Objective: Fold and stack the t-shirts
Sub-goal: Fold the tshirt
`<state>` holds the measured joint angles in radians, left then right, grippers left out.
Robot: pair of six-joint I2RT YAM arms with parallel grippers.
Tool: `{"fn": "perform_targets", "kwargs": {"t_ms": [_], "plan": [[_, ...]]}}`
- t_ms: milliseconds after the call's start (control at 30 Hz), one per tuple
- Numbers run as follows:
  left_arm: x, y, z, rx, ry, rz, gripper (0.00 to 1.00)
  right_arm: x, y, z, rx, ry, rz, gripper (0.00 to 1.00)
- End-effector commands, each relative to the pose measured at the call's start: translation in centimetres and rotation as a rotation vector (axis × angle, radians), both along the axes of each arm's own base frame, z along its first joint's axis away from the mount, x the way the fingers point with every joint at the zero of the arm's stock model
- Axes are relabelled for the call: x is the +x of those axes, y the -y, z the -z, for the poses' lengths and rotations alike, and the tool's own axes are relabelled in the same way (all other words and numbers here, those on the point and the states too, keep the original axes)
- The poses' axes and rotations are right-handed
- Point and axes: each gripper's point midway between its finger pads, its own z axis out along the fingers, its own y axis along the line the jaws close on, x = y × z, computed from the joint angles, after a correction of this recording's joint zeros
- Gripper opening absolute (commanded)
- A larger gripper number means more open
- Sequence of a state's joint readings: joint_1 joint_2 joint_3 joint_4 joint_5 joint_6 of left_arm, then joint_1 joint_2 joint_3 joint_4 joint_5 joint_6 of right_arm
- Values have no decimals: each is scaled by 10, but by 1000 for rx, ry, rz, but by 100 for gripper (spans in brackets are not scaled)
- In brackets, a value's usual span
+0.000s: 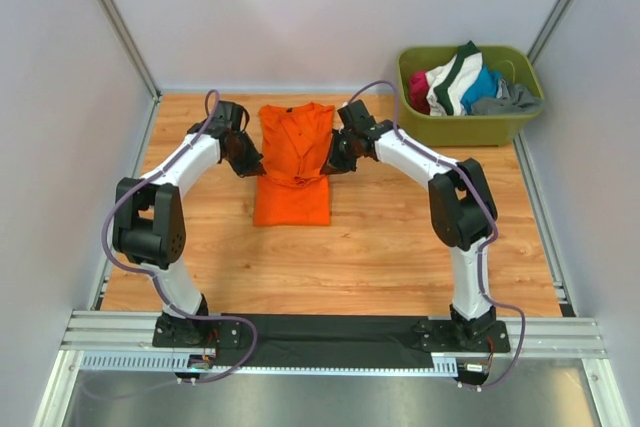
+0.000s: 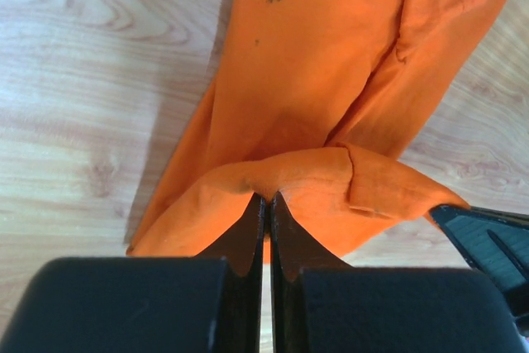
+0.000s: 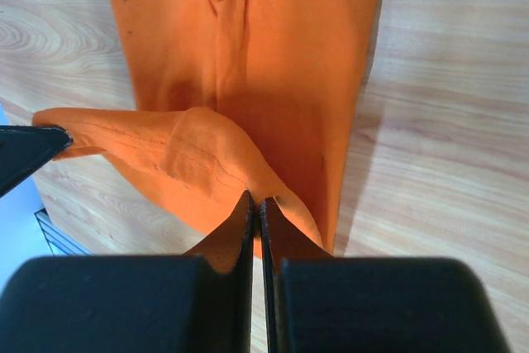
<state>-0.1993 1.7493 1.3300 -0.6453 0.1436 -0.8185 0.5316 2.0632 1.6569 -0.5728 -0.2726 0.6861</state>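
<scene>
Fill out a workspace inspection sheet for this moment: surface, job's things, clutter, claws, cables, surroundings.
Surface: wooden table, bare wood around the shirt.
Job's things: orange t-shirt lies lengthwise between the arms, narrowed by folding, a few dark specks; cloth pinched up at both side edges.
Clutter: green tub at the far right corner, heaped with mixed garments.
Claws: left claw shut on the shirt; right claw shut on the shirt.
Cables: purple cables run along both arms, none across the shirt.
Surroundings: white walls, metal frame posts.
</scene>
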Motion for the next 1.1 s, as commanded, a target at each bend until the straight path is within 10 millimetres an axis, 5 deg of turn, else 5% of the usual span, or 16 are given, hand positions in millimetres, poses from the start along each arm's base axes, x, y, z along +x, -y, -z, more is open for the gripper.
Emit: {"fn": "perform_targets", "kwargs": {"t_ms": [0,333,533,633,700,767,867,967,1000,1067], "plan": [[21,2,-13,-5,62,26,0,11,-2,-1,8,6,-21,0],[22,0,16,16,-5,19,0,14,6,31,-48,-47,-24,0],[27,-2,28,29,-32,23,1,24,9,26,-51,-24,-26,26],[35,-2,19,17,4,41,17,30,7,18,-52,5,-41,43],[45,-1,7,6,47,58,41,39,5,2,-44,54,-49,53],[53,-1,-7,5,90,60,54,50,2,-19,-32,110,-47,61],[68,0,-37,6,163,67,93,57,1,-46,-12,157,-30,70],[58,3,-69,-30,191,77,99,46,-4,-73,48,174,-28,85],[46,4,-62,-46,165,74,100,35,-2,-76,74,157,-7,89],[24,10,-82,-130,185,29,99,18,-6,-73,116,116,14,94]]}}
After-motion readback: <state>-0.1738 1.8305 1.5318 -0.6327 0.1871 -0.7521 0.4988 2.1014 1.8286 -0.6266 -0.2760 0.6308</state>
